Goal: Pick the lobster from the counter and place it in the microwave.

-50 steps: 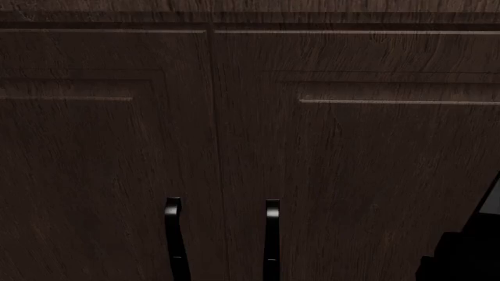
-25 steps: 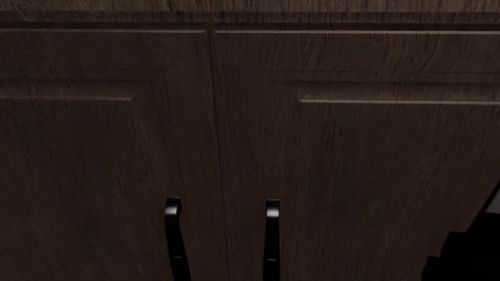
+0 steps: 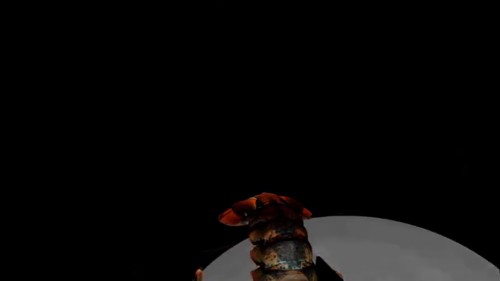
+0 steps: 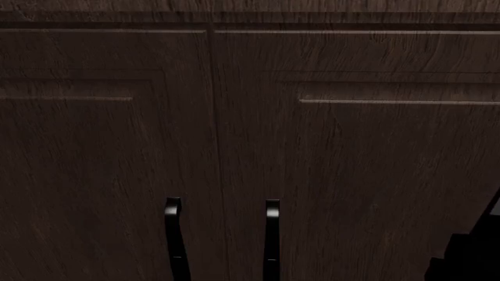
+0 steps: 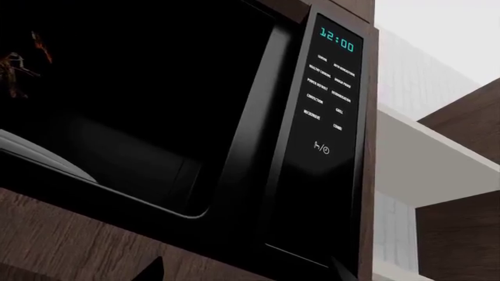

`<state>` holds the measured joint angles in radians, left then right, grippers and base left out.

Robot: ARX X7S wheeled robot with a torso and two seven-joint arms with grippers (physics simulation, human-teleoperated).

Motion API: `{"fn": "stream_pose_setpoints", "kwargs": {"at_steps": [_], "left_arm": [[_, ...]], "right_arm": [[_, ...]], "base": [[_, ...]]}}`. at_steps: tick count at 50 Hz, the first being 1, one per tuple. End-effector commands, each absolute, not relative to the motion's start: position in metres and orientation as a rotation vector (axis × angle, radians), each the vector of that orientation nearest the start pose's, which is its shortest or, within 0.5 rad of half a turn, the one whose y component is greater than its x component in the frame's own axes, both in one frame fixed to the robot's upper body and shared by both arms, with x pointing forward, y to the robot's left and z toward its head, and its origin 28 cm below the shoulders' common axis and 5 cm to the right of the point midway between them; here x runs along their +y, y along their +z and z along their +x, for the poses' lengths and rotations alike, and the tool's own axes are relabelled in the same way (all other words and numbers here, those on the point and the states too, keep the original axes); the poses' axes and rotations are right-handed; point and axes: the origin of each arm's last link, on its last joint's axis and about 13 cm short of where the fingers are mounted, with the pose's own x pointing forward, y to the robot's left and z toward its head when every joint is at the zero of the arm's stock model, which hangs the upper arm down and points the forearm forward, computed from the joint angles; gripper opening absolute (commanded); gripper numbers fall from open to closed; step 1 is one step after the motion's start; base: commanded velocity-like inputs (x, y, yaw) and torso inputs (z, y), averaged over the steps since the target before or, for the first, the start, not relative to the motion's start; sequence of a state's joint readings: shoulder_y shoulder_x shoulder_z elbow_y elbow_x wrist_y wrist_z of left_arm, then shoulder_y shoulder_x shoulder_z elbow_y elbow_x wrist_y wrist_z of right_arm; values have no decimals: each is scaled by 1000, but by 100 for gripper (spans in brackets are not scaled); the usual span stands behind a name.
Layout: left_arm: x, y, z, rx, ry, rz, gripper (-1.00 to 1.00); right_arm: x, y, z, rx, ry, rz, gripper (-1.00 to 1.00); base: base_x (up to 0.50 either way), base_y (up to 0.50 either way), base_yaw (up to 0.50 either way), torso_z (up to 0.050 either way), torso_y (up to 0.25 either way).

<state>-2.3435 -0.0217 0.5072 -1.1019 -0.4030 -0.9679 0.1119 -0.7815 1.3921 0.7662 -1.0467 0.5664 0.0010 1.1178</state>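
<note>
Barely anything has shifted in the head view; the lobster (image 3: 275,240) juts lengthwise from the left pincer, apparently clamped, above the microwave's pale turntable (image 3: 406,249), right pincer's state untellable.

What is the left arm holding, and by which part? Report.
Seemingly the lobster, tail fan pointing away; the gripped part is out of frame.

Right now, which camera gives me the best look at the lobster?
The left wrist view: the lobster fills the lower middle, over a grey round plate, in darkness. The right wrist view shows only a faint orange glimpse inside the microwave. The head view shows only cabinet doors.
</note>
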Motion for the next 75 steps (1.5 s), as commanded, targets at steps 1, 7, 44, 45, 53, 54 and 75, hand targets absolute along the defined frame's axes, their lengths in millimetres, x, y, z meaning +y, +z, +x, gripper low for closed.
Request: {"fn": "stream_pose_setpoints", "kwargs": {"at_steps": [1,7,44,45,53,54,75], "left_arm": [[181,556,304,-164,-196,203,-100],[182,552,308,-139,-200,204,-100],[181,537,321,-63,-227,228,100],[181,537,321,-63,-229,228,100],[181,539,320,-73,-235,229,100],[181,539,319,-73,-235,226,100],[179,559,303,-183,-269,221,100]], "right_arm": [[-177,260,124,-862,-238,-415,100],[-177,261,125,-864,-238,-416,100],[-179,259,123,-858,-244,-418,100],[-179,259,123,-858,-244,-417,100],[-178,260,124,-858,-239,-419,100],[-178,260,124,-857,-240,-418,100],[-178,262,124,-858,-232,-420,100]], "base": [[0,0,0,0,0],[0,0,0,0,0],[0,0,1,0,0],[0,0,0,0,0],[0,0,1,0,0],[0,0,3,0,0],[0,0,0,0,0]]}}
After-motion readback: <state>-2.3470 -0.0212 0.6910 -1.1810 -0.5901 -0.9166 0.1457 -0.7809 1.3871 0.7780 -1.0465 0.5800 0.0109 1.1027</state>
